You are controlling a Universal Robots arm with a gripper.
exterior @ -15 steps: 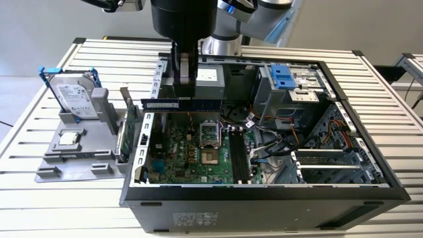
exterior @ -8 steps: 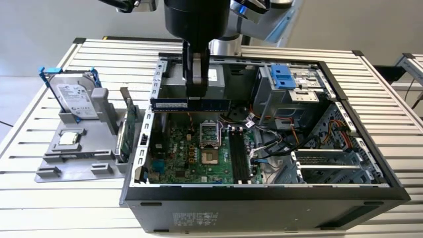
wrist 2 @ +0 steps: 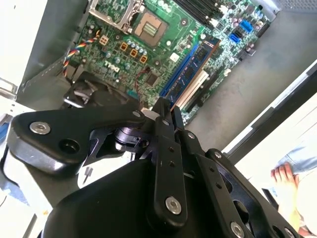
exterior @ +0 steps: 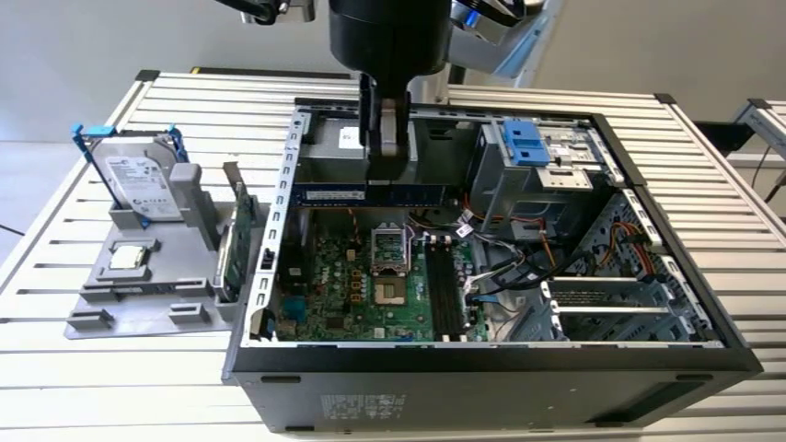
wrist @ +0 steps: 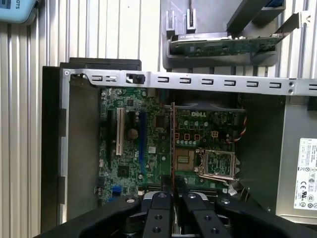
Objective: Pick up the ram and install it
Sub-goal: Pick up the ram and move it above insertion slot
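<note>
slatted tbl (exterior: 98,387) | open pc case (exterior: 491,387) | grey parts tray (exterior: 147,306) just beside case

Pretty clearly a robotics lab or test bench, somebody's nearby. I was a robot arm with a black gripper (exterior: 387,170) over a ribbed aluminium table (exterior: 687,157). An open PC tower (exterior: 491,368) lay on it with the motherboard (exterior: 356,285) exposed. Near the table's edge on the exterior view's left sat a grey parts fixture (exterior: 135,304) holding a hard drive (exterior: 135,180) upright. Another slatted table (exterior: 768,120) stood nearby.
</note>
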